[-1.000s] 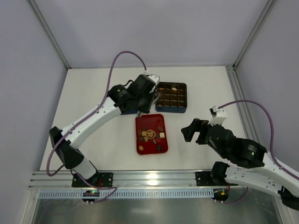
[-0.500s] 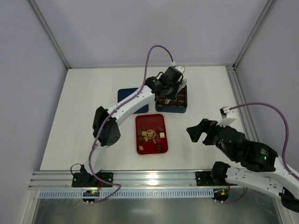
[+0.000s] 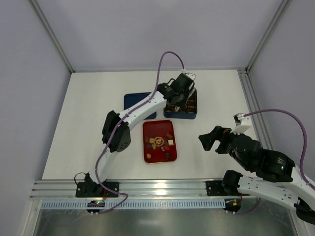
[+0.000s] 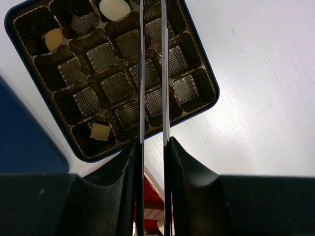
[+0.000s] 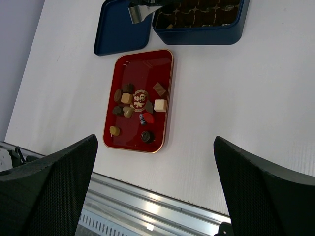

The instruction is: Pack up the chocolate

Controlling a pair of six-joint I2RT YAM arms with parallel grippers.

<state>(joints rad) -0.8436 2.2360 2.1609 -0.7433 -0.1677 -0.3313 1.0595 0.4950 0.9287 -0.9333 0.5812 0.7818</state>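
Note:
Several loose chocolate pieces [image 3: 158, 141] lie in the red tray [image 3: 156, 156], dark, tan and cream; the right wrist view shows the same pieces [image 5: 129, 104] in the tray [image 5: 140, 69]. The dark blue box [image 3: 193, 114] holds a cream round piece [image 4: 114, 8] and two tan squares [image 4: 100, 131]; most brown cells are bare. My left gripper [image 3: 178, 96] hangs over the box [image 4: 205, 104], its thin blades [image 4: 141, 59] a narrow gap apart, tips out of view. My right gripper [image 3: 211, 139] is wide open at the right, holding nothing, and apart from the tray.
The blue lid [image 3: 136, 104] lies flat left of the box, a narrow gap from the tray's far left corner. An aluminium rail [image 3: 157, 189] runs along the table's near edge. White table [image 3: 88, 128] surrounds the tray.
My left arm has swung from the box's left edge to over the box and settled there. My right gripper has drifted slightly right and stays wide open.

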